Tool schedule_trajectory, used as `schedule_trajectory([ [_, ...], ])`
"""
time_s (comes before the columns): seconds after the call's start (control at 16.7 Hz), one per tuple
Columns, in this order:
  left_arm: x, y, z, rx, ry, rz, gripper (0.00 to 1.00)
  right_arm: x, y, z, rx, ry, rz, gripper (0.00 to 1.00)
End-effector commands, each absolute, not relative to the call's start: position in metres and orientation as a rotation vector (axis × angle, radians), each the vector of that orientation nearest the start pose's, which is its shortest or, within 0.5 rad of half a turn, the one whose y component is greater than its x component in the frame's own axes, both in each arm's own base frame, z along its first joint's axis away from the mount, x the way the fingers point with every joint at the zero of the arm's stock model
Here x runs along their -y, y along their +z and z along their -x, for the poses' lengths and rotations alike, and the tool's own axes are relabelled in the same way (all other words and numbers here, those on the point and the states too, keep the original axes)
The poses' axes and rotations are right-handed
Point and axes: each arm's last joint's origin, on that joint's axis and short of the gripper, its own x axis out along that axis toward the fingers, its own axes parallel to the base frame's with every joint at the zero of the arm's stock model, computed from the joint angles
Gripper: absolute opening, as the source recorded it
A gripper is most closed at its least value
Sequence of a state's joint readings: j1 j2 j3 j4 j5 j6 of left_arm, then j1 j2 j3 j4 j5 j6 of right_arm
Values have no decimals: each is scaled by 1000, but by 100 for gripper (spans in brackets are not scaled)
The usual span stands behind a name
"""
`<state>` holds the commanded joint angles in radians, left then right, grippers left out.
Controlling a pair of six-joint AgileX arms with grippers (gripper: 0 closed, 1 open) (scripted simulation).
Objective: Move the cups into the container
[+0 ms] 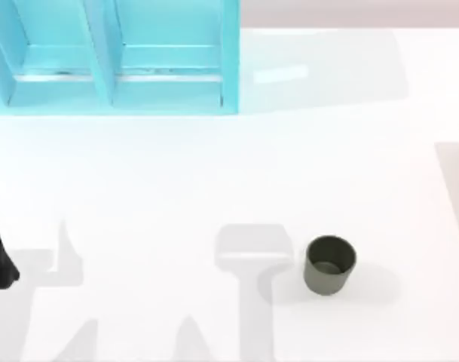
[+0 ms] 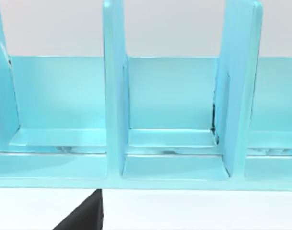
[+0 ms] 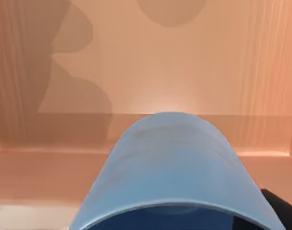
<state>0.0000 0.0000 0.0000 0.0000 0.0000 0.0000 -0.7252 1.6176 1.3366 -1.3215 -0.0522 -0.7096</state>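
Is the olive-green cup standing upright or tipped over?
Upright. In the top view the olive-green cup stands on the white table, round open rim facing up.

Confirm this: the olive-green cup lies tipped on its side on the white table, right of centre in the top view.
Not quite. The olive-green cup stands upright, its open mouth facing up, as the top view shows. The rest holds: it is on the white table, right of centre.
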Motion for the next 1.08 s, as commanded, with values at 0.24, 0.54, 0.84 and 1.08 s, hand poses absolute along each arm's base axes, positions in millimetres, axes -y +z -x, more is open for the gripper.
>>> schedule_trajectory([
  [0.24, 1, 160, -106, 0, 0, 0, 100, 181, 223, -216, -1560, 31, -61, 0],
  [0.54, 1, 160, -106, 0, 0, 0, 100, 179, 215, -216, -1557, 31, -60, 0],
  [0.84, 1, 160, -106, 0, 0, 0, 100, 179, 215, -216, -1557, 31, -60, 30],
  [1.08, 1, 160, -106, 0, 0, 0, 100, 179, 215, -216, -1557, 31, -60, 60],
])
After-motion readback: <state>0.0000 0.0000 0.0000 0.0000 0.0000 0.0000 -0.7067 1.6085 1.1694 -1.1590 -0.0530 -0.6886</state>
